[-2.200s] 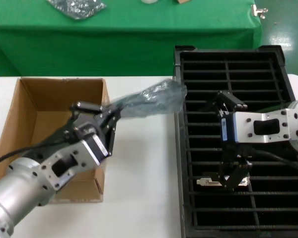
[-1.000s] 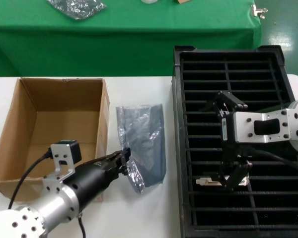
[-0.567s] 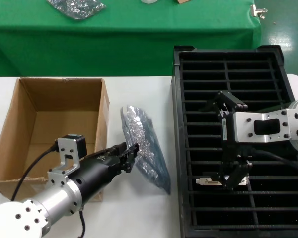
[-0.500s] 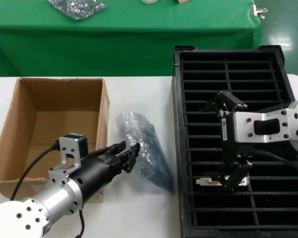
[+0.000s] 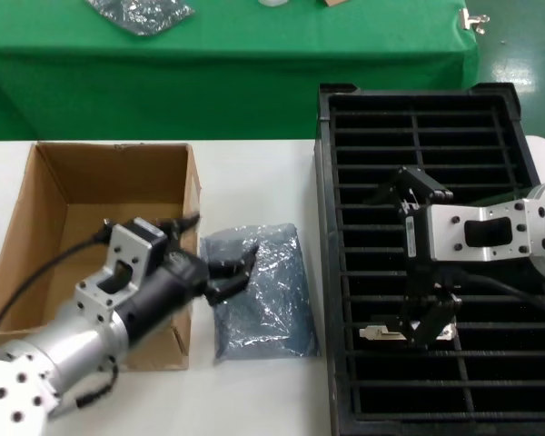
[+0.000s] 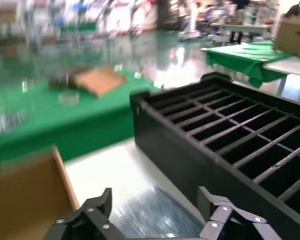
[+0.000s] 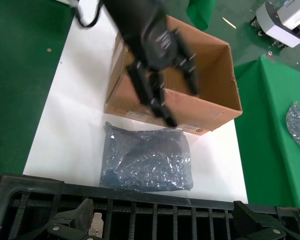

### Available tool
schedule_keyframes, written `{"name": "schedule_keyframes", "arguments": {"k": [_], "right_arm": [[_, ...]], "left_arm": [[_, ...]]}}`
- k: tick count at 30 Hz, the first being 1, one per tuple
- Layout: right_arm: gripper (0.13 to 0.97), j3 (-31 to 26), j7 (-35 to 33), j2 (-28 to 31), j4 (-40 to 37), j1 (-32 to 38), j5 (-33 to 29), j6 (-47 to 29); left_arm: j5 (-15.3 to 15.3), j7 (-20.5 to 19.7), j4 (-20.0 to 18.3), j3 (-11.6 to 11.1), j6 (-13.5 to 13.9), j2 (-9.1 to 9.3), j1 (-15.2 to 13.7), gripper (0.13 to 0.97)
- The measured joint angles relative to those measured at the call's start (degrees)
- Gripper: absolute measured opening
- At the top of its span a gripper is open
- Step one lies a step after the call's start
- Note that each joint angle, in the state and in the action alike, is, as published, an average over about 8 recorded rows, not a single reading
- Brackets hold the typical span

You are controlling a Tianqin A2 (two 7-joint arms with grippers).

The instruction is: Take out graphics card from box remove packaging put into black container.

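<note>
The packaging, a grey-blue shiny bag (image 5: 262, 292), lies flat on the white table between the box (image 5: 68, 204) and the black container (image 5: 331, 272). My left gripper (image 5: 236, 272) is open over the bag's end next to the box; the left wrist view shows the bag (image 6: 155, 217) below its spread fingers. My right gripper (image 5: 402, 263) hangs open over the black container. The graphics card's silver bracket (image 5: 384, 333) sticks out of a slot beside its lower finger. The right wrist view shows the bag (image 7: 147, 161), the box (image 7: 210, 80), the bracket (image 7: 94, 226) and the container's rim (image 7: 140, 192).
A green-covered table (image 5: 227, 64) stands behind, with another wrinkly silver-grey bag (image 5: 141, 13) on it. The black container's wall (image 6: 190, 150) rises close beside the bag. White table surface (image 5: 254, 391) lies in front of the bag.
My left gripper lowered the bag from the air, laid it flat on the table beside the box and opened, drawing back toward the box. The right arm has not moved.
</note>
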Motion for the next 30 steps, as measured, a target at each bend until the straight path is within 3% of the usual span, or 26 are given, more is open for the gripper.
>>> {"name": "schedule_keyframes", "arguments": {"k": [6, 13, 18, 30], "right_arm": [[0.966, 0.0, 0.0, 0.0, 0.0, 0.0, 0.0, 0.0], [0.966, 0.07, -0.03, -0.04, -0.02, -0.1, 0.04, 0.1], [0.966, 1.11, -0.79, -0.67, -0.28, -1.53, 0.77, 1.52], [0.966, 7.71, -5.65, -4.72, -1.98, -10.72, 5.41, 10.66]], "left_arm": [[-0.28, 9.63, -9.17, 2.17, -2.67, -4.84, 1.63, 0.598], [4.54, 21.57, -17.53, 3.33, -8.73, -8.85, 4.96, 0.747], [4.83, 24.31, -18.31, 3.25, -11.15, -9.28, 6.11, 0.837], [-3.55, 25.73, -15.26, 3.58, -15.93, -9.25, 7.97, 0.951]]}}
